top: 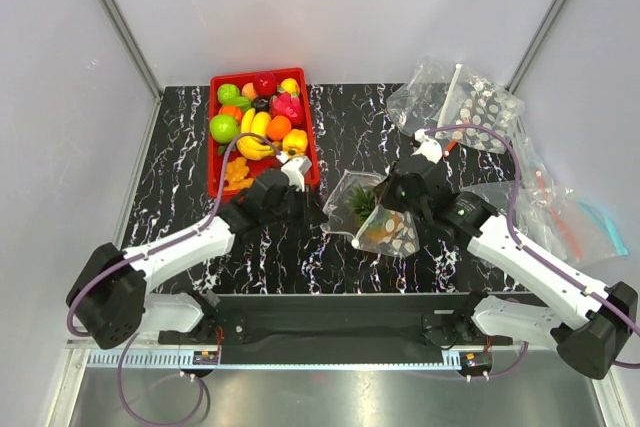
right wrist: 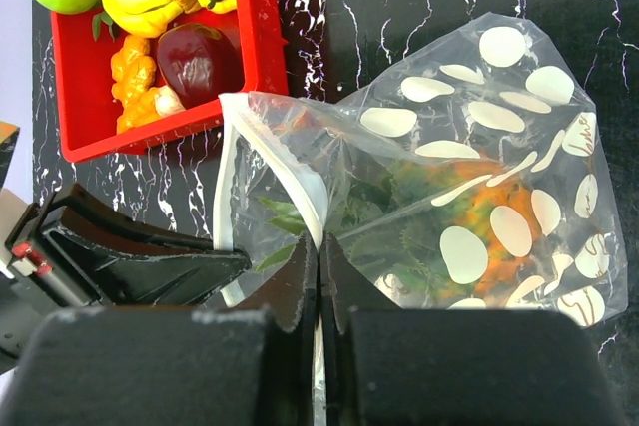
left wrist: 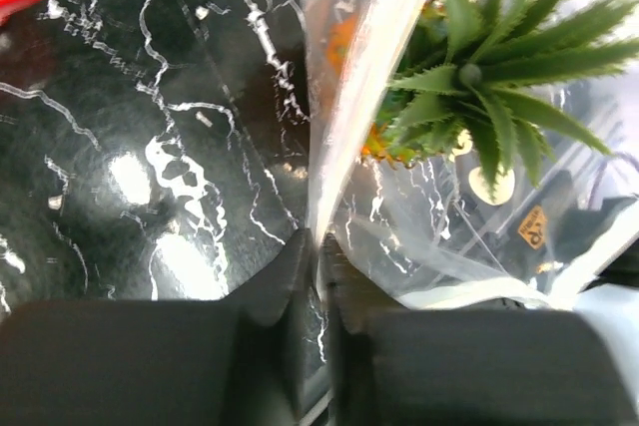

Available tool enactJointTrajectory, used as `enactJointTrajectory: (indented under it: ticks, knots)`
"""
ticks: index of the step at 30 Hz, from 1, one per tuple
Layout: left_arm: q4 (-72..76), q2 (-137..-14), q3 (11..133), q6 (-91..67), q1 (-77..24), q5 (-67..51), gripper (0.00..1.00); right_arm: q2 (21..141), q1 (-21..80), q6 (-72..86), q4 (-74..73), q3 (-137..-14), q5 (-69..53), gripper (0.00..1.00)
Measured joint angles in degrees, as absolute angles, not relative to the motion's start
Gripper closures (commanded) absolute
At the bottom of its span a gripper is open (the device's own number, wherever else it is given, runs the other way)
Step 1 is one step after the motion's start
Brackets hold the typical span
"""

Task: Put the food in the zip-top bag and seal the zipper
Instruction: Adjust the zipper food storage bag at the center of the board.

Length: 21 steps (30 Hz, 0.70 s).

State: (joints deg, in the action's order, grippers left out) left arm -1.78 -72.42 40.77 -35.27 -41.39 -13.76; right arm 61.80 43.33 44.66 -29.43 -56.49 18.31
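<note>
Both claws are pinched closed on the mouth of the bag [top: 388,230]; left claw [left wrist: 315,246] nips one lip, right claw [right wrist: 318,248] seemingly the other, at the zipper strip [right wrist: 305,182]; likely held so to keep the mouth spread for loading; bag rests mid-table [top: 180,167] between them; pineapple [right wrist: 479,209] sits inside, leaves toward the opening; zipper unsealed; more toy food in red tray [top: 214,169], far left.

White-dotted clear bag [right wrist: 479,197], red tray [right wrist: 150,127]
</note>
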Motion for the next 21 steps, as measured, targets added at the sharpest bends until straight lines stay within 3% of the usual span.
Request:
enactJointTrajectory:
  ticks: [5, 13, 21]
  knots:
    - [-6.37, -71.7, 45.21, -34.59, -41.65, -13.98, 0.97, 61.82, 43.33, 43.33, -30.0, -56.53, 18.35, 1.0]
    - [-12.82, -70.81, 64.55, -32.73, -44.71, -15.64, 0.94, 61.63, 43.31, 39.79, -34.39, -56.99, 20.34, 1.0]
    - [-15.18, -71.35, 64.07, -31.33, -44.8, -16.05, 0.93, 59.18, 43.29, 36.25, -39.79, -64.4, 21.15, 1.0]
